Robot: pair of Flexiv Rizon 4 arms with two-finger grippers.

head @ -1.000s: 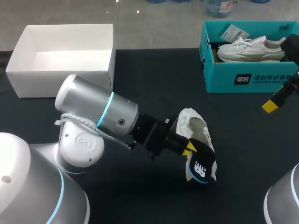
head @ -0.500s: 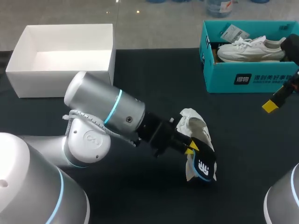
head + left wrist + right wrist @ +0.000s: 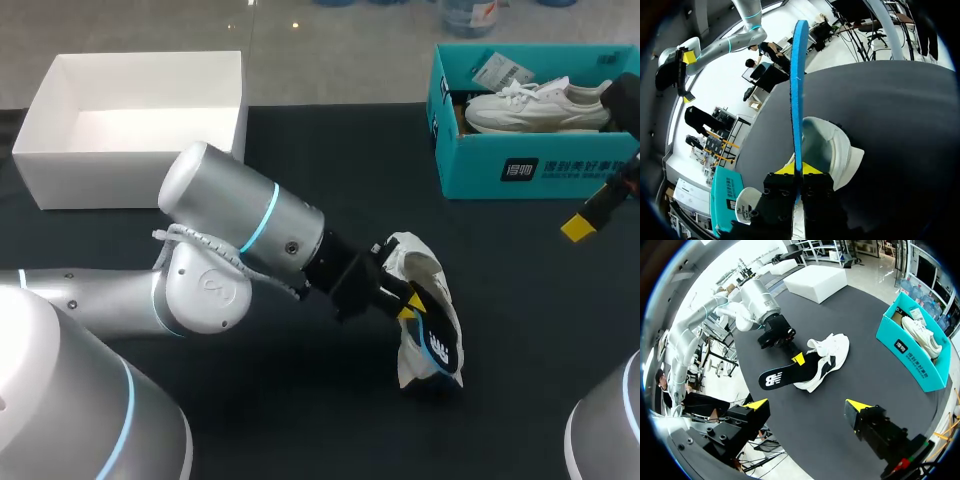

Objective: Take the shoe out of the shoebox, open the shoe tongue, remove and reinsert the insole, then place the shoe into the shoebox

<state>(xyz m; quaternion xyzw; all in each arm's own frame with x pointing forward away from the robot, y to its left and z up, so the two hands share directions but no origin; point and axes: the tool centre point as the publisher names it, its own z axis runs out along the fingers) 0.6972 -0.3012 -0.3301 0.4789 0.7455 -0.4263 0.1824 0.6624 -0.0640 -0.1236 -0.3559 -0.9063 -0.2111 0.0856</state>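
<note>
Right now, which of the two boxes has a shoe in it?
The teal box at the far right: a white laced shoe lies inside. The white box holds none; the other shoe lies on the table.

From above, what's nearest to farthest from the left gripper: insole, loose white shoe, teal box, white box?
1. insole, clamped in the left gripper.
2. loose white shoe, just beside it.
3. teal box, back right.
4. white box, back left.

Black table bears shoe, teal box, white box.
</note>
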